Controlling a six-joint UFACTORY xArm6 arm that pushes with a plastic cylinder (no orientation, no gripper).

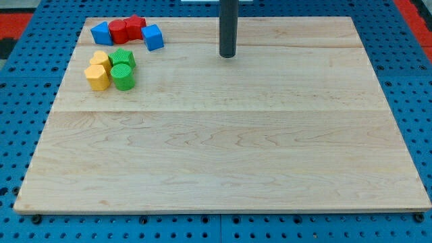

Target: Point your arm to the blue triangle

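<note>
Unlabelled wooden board (223, 148), tool tip (227, 55)

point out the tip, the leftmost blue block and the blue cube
my tip (227, 55), camera view, very bottom end of the dark rod
leftmost blue block (101, 32), camera view, its top face
blue cube (153, 36), camera view, middle of its visible faces

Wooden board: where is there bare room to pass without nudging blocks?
Crowding is only at the view's top left: a blue triangle block, two red blocks, a blue cube, two yellow blocks and two green blocks. My tip stands to their right, apart. The light wooden board below the cluster and right of my tip is bare.
</note>
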